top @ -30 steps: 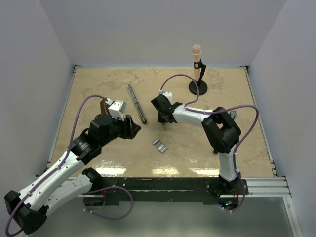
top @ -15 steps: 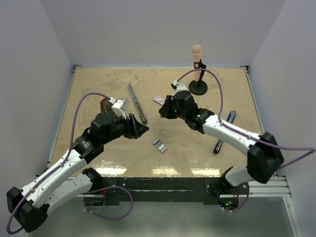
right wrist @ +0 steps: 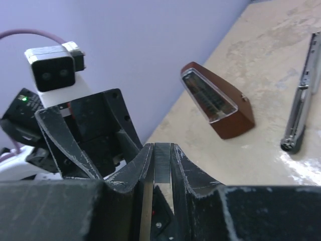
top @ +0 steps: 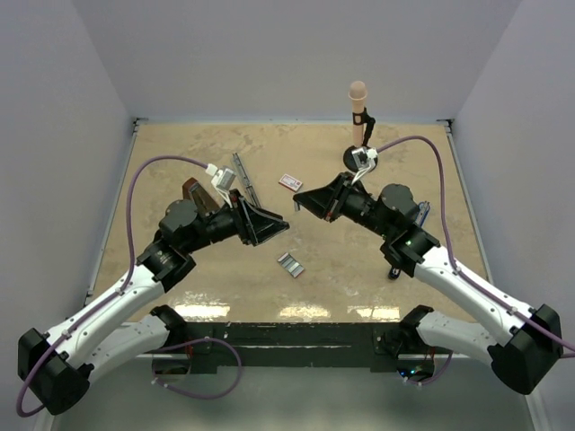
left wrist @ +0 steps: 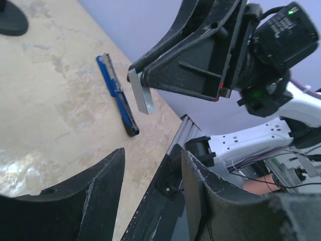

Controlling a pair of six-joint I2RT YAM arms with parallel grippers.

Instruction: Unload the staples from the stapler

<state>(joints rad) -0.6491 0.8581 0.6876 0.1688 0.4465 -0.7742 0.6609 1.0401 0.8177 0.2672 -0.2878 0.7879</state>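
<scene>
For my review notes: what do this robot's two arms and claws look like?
The left arm and right arm are white shell links joined by black joint housings. A purple cable loops along each. The left claw and right claw are black, wedge-shaped finger pairs with scuffed edges, each topped by a small white camera box. Green indicator lights glow on both wrists.
</scene>
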